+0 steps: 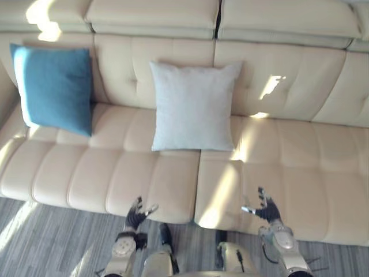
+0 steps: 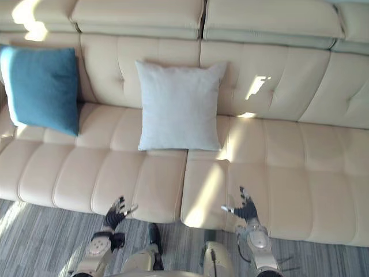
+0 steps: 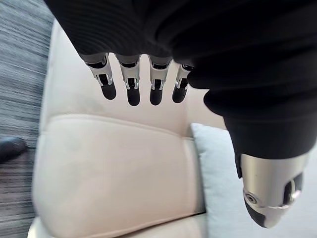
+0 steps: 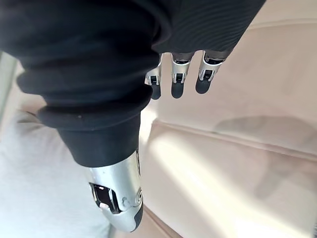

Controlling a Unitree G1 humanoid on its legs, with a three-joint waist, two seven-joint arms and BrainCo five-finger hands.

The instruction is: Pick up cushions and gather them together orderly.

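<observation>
- Left eye view: the white cushion (image 1: 193, 107) stands propped against the backrest of the sofa (image 1: 300, 167), near the middle. The blue cushion (image 1: 56, 86) leans the same way at the robot's left end, well apart from it.
- Both cushions are about square, so neither has a long axis to line up with.
- The left hand (image 1: 136, 214) and the right hand (image 1: 266, 209) hover low at the seat's front edge, above the floor (image 1: 46, 242). Their fingers are spread and hold nothing.
- The white cushion lies straight ahead and up the seat, between the two hands and a little nearer the left. The blue one is plainly the left hand's to reach.
- Right eye view: the layout is the same, with both cushions out of reach of either hand, so a forward reach looks to be needed first.
- Left wrist view: the fingers (image 3: 131, 91) hang straight and the thumb (image 3: 270, 198) stands apart, empty. The seat and a corner of the white cushion show beyond them.
- Right wrist view: this hand's fingers are straight and relaxed, with nothing held. The white cushion sits by the thumb side and bare seat lies ahead.
- No brand, label or writing can be read on the cushions or the sofa.
</observation>
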